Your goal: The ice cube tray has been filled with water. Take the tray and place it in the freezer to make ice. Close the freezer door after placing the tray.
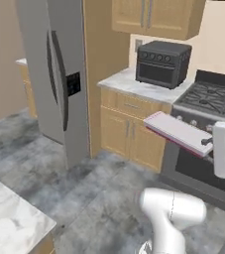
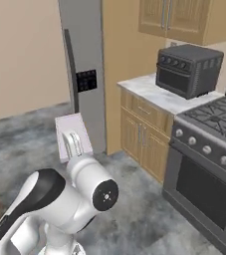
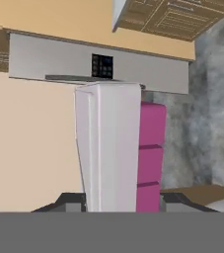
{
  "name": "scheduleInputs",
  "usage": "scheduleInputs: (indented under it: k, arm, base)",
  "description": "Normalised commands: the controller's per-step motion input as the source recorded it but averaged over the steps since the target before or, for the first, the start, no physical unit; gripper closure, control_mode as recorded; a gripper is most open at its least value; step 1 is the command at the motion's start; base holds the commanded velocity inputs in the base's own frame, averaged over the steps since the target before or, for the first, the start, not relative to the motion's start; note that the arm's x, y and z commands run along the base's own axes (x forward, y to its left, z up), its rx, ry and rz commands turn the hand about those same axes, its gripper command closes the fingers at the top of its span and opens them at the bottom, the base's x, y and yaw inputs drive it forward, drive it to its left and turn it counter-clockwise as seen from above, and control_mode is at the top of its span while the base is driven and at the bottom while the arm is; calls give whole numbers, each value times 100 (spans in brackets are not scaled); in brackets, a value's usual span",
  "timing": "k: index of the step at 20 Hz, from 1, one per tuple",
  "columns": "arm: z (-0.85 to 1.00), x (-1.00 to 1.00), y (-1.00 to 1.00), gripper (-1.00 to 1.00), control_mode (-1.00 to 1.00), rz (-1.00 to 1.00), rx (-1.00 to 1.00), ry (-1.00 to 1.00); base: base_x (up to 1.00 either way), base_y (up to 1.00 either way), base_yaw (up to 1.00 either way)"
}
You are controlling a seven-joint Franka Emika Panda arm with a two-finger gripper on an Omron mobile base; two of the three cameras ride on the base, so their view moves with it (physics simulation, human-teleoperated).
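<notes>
Gripper [image 1: 209, 141] seen clamped on one end of the ice cube tray [image 1: 176, 131], carried in the air clear of any surface. From the left base camera, tray stretched out roughly level, pale top up and magenta rim along the near edge, in front of the stove [image 1: 208, 106] and the wooden lower cabinets [image 1: 129, 131]. From the right base camera, seen as a pale slab [image 2: 73, 134] just above the arm's white wrist. Through the hand camera, run straight away from the fingers, pale face beside magenta underside [image 3: 150, 158], aimed toward the freezer [image 1: 59, 79]. Freezer door [image 2: 87, 74] with its black recess found open, well apart from the tray. Toaster oven [image 1: 162, 63] parked on the marble counter [image 1: 134, 84].
</notes>
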Motion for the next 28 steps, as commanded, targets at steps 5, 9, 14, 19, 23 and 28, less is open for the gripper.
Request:
scheduleInputs:
  k: [5,9,14,19,23,28]
  arm:
    - [0,0,0,100,100,0,0,0]
    - [0,0,0,100,100,0,0,0]
    - [0,0,0,100,100,0,0,0]
    - [0,0,0,100,100,0,0,0]
    - [0,0,0,100,100,0,0,0]
    - [0,0,0,100,100,0,0,0]
  base:
    - [80,26,41]
    - [70,31,47]
    - [62,10,50]
    - [39,-2,52]
    - [24,-20,50]
    - [35,-17,46]
